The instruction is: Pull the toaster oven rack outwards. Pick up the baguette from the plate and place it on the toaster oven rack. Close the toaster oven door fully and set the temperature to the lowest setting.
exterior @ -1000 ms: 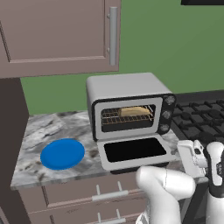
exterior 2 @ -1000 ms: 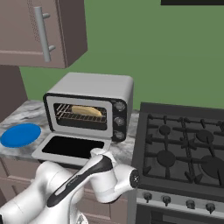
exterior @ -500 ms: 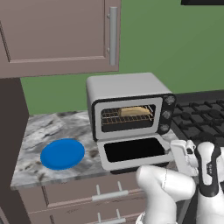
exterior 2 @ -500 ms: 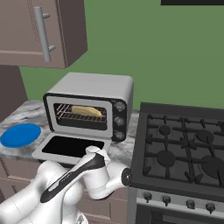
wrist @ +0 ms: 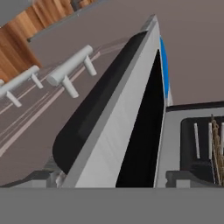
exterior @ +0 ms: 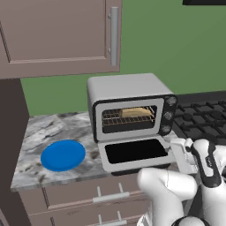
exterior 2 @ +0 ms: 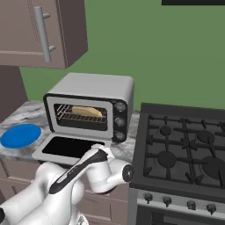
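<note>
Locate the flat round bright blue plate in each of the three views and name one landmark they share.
Left base view: the flat round bright blue plate lies lower left on the marble counter, left of the open toaster oven door.
Right base view: at the left edge, left of that door.
Hand view: a blue sliver at upper right, behind the door's edge.
Shared landmark: the door.

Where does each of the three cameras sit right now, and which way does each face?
Left base view: behind-left, facing the toaster oven; white arm lower right.
Right base view: behind-right, facing the same oven and the stove; arm lower left.
Hand view: low beside the toaster oven door, rolled sideways; open gripper straddles its edge.
Both base views share the baguette and plate.
</note>
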